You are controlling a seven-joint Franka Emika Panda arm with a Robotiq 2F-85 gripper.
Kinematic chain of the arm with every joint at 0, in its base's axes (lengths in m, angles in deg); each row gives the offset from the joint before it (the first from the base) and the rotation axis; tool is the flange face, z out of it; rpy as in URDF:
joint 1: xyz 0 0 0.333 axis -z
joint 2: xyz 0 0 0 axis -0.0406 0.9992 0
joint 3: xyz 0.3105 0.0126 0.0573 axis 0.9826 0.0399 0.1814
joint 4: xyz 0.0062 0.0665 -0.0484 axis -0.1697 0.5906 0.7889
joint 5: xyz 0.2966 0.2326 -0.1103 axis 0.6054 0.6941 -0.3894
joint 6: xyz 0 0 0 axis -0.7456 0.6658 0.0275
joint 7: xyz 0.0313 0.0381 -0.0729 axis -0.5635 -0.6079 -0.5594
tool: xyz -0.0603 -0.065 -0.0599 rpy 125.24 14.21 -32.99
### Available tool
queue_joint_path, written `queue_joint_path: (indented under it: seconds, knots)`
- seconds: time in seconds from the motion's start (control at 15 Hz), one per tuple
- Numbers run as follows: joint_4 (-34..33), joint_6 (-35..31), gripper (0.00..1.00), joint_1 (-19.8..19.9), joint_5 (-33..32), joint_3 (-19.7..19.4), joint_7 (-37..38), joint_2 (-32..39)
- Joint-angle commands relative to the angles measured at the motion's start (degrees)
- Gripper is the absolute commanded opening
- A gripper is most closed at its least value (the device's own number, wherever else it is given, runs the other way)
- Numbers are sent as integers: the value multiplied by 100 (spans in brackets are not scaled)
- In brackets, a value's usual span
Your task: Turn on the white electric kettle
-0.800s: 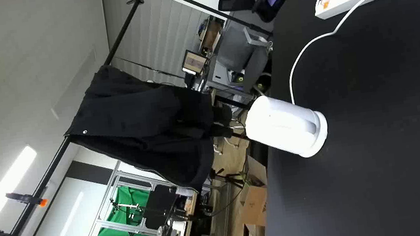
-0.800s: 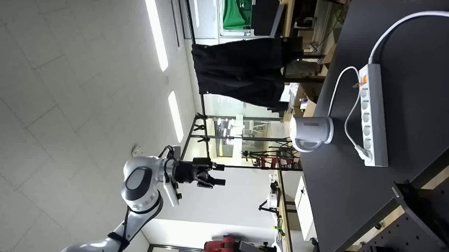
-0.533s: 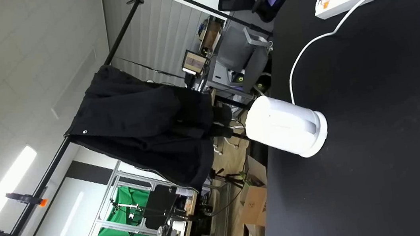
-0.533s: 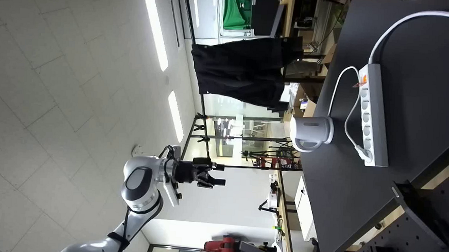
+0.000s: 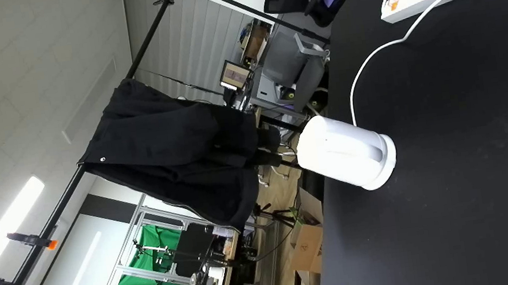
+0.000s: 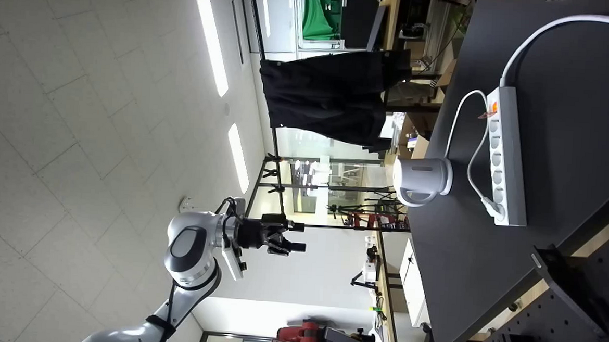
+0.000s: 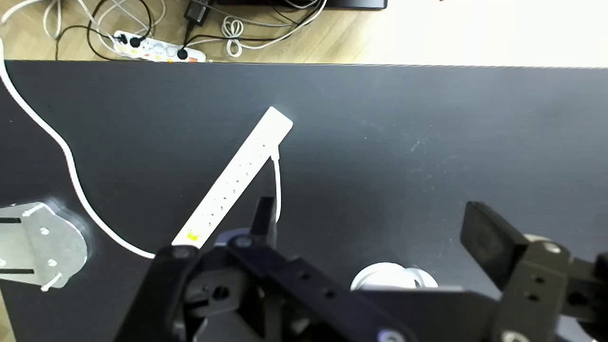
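Note:
The white electric kettle stands upright on the black table, and both exterior views are turned on their side. It shows in an exterior view with its handle and base, its thin cord running to the power strip. In the wrist view only part of the kettle shows, the rest hidden behind the gripper. My gripper hangs well above the table, apart from the kettle. In the wrist view its fingers are wide apart with nothing between them. The switch of the kettle cannot be made out.
A long white power strip lies on the black table; it also shows in the wrist view. A thick white cable runs from it. A grey metal bracket sits at the table's left in the wrist view.

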Motion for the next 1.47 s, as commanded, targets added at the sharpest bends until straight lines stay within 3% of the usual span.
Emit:
queue_joint_path:
  seconds: [0.0, 0.47, 0.8, 1.13, 1.4]
  knots:
    - [-11, 13, 100, -18, -10, -16, 7, 2]
    - [-11, 13, 100, -18, -10, -17, 6, 2]
    - [32, -1379, 100, 260, 40, -114, 372, 445]
    - [-50, -3127, 100, 545, 56, -212, 746, 1492]
    - [-346, -3963, 100, 694, 12, -304, 939, 2425]
